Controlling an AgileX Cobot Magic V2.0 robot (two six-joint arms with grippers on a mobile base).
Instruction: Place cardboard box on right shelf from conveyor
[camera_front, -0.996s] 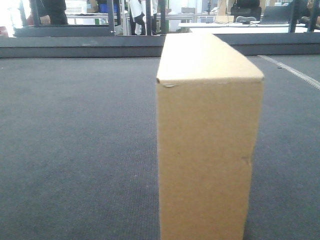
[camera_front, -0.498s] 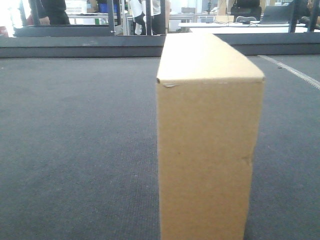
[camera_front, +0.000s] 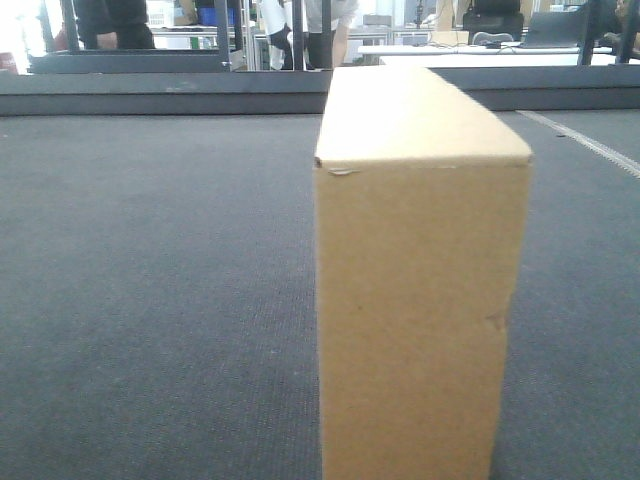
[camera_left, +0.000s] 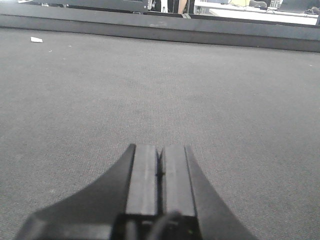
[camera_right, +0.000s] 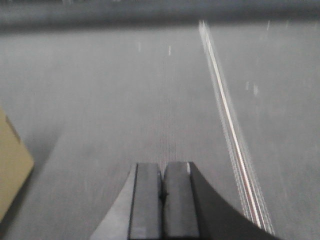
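Observation:
The tan cardboard box (camera_front: 420, 280) stands upright on the dark grey conveyor (camera_front: 150, 300), close in front of the front-facing camera, with a small dent on its right vertical edge. A corner of the box (camera_right: 11, 165) shows at the left edge of the right wrist view. My left gripper (camera_left: 160, 150) is shut with nothing in it, low over bare conveyor belt (camera_left: 150, 85). My right gripper (camera_right: 162, 167) is also shut and holds nothing, to the right of the box, over the belt (camera_right: 125, 100). The right shelf is out of view.
A dark raised rail (camera_front: 160, 92) runs along the belt's far side. A thin pale stripe (camera_right: 225, 105) crosses the belt right of my right gripper. A small white scrap (camera_left: 36, 39) lies far left. People and tables (camera_front: 320, 25) stand beyond the rail.
The box sits a few pixels farther right and lower in the front view. The people behind the rail have shifted.

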